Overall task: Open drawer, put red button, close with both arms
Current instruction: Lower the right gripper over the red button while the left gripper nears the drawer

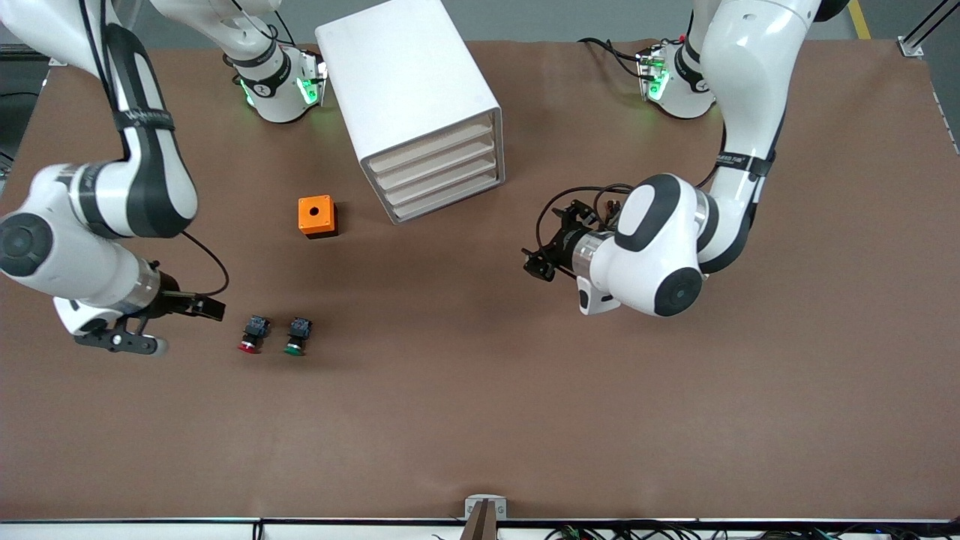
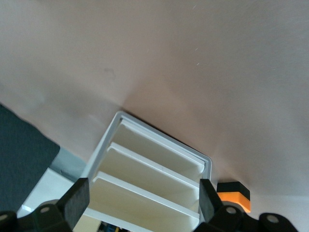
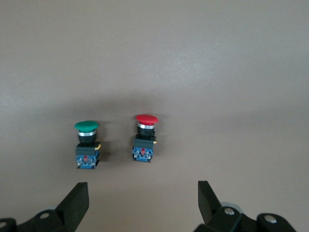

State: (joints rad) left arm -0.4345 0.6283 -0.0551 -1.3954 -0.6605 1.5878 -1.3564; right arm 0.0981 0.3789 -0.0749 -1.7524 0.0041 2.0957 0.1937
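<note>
Brown matting covers the whole tabletop (image 1: 675, 420), wide and mostly bare, with dark floor showing past its edges by the robots' bases.

We read this as the very start: all four drawers in the white cabinet (image 1: 409, 90) sit flush, so the drawer (image 1: 442, 196) is not yet opened. Our left gripper (image 1: 541, 264) hangs over bare matting toward the left arm's end of the cabinet front, its jaws spread wide and empty, with the stacked drawer fronts framed between them in the left wrist view. Our right gripper (image 1: 161, 324) is well above the matting by the right arm's end of the tabletop, jaws also apart and holding nothing, above and to one side of the red button (image 1: 252, 334).

That button lies on its side on the matting, well nearer the front camera than the cabinet, with the green button (image 1: 297, 336) close beside it — the pair differ only in cap colour. An orange box (image 1: 317, 216) with a round hole sits between the buttons and the cabinet.

Next, we judge, the left gripper must reach a drawer front and pull it out — the fronts look shallow, so little is there to catch. The right gripper must take the red cap's body, not its green twin.
</note>
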